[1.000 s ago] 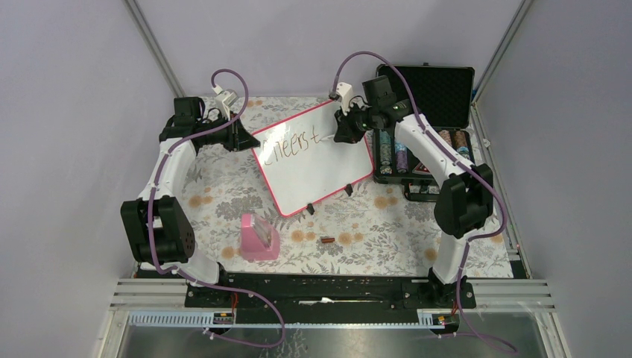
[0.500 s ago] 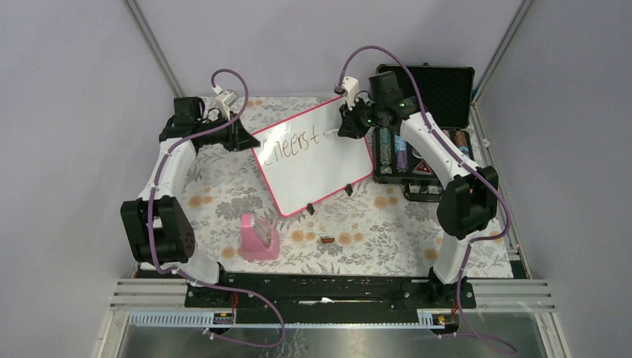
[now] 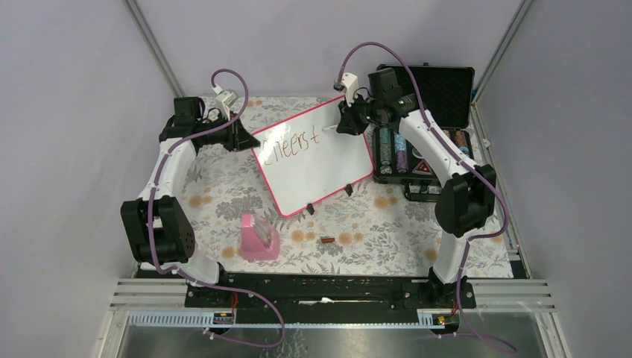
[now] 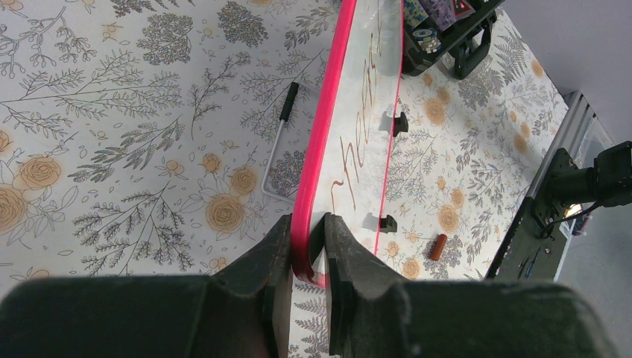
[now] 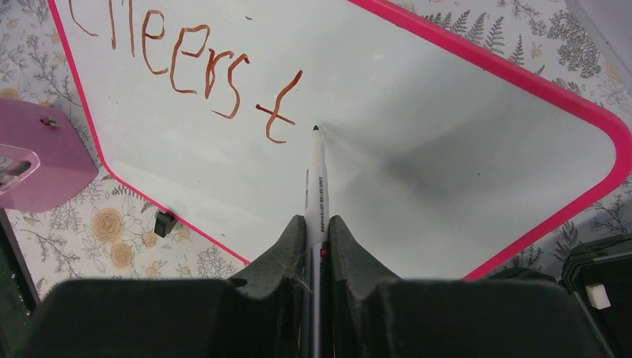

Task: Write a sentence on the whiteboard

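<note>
Right gripper (image 5: 317,224) has pulled back twd far edge w/ marker (image 5: 316,179) clamped btwn fingers, tip just right of the sentence (image 5: 186,67), "Cheers t". Left gripper (image 4: 307,227) pinches whiteboard (image 5: 447,164) frame corner; board sits askew mid-table.

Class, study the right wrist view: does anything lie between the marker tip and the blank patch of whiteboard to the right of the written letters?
Nothing visible does. The marker, clamped in the right gripper, points at bare whiteboard just past the letter t. That patch is unmarked and uncovered.
</note>
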